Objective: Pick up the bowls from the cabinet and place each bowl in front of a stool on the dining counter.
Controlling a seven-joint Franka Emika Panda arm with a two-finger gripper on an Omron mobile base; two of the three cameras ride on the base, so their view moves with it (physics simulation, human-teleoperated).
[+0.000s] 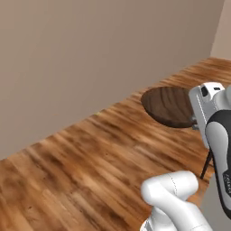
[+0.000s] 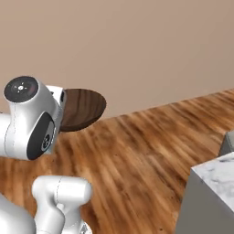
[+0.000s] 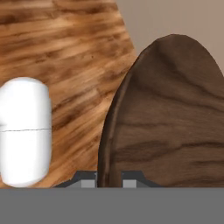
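Observation:
One wide, shallow dark brown wooden bowl (image 1: 169, 106) hangs in the air over the wooden floor, tilted on edge. The right base view has the same bowl (image 2: 84, 107) jutting out from behind the white hand. In the hand view my gripper (image 3: 109, 179) is shut on the bowl's (image 3: 170, 127) rim, one dark fingertip (image 3: 87, 180) on each side of it. The cabinet is out of view.
Brown plank floor (image 1: 90, 158) spreads below, with a plain beige wall (image 1: 90, 54) behind it. A white marble-topped corner with grey veins (image 2: 215, 180) stands at the lower right; I cannot tell whether it is the dining counter. A thin dark leg (image 1: 207, 163) shows beside my arm.

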